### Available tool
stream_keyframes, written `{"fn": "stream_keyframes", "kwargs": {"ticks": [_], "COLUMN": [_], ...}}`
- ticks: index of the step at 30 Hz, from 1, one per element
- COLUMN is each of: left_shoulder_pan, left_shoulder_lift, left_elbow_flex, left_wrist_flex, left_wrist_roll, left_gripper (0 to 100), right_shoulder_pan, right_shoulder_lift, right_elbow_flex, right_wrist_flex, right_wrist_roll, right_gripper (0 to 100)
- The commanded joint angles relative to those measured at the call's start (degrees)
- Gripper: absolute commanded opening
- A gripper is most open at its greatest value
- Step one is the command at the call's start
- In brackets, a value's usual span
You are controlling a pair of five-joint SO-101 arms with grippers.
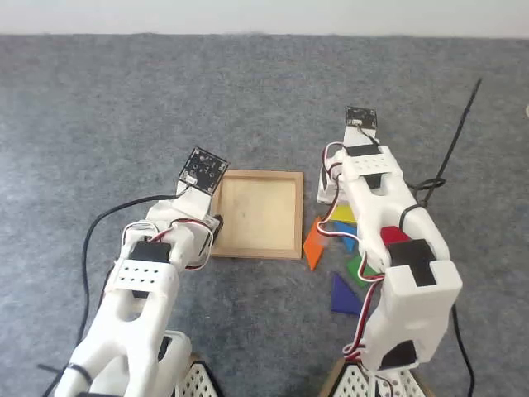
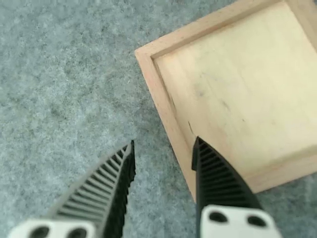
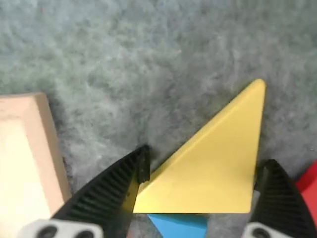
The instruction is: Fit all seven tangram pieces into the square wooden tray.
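Straddling one triangle [image 3: 213, 171]: right gripper [image 3: 207, 157]; one tray [image 3: 45, 130]

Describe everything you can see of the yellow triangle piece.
The yellow triangle is a flat, smooth, solid-coloured piece lying on the grey carpet, outside the wooden tray. The right arm's open jaws straddle it, one at each side. A blue piece abuts one edge; a red piece lies close.

I read the tray [image 2: 166, 116] as pale bare wood, matt, w/ faint grain. Around the tray the carpet [image 1: 116, 107] is grey cloth, rough fuzzy nap. Right of the tray, the yellow triangle [image 3: 213, 163] looks smooth plastic, slight sheen. The left gripper [image 2: 165, 144] fingers [image 2: 111, 188]: black ribbed plastic, matt.
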Motion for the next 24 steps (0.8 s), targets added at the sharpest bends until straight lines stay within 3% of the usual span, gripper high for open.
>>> {"fn": "stream_keyframes", "kwargs": {"ticks": [1,16,24], "left_shoulder_pan": [-0.09,-0.09,-0.09], "left_shoulder_lift": [-1.67,-1.67,-1.76], "left_elbow_flex": [-0.48,-0.22,-0.22], "left_wrist_flex": [-0.09,-0.26,-0.26], "left_wrist_roll": [-0.62,-0.62,-0.62], "left_gripper": [18,18,18], "right_shoulder_pan": [-2.07,1.01,3.56], "right_shoulder_lift": [0.13,-0.4,3.65], "right_elbow_flex": [-2.29,-2.9,-3.08], "right_wrist_flex": [3.21,3.82,-1.45], "right_wrist_roll": [-9.41,-42.64,-46.59], "right_gripper": [35.7,35.8,35.8]}}
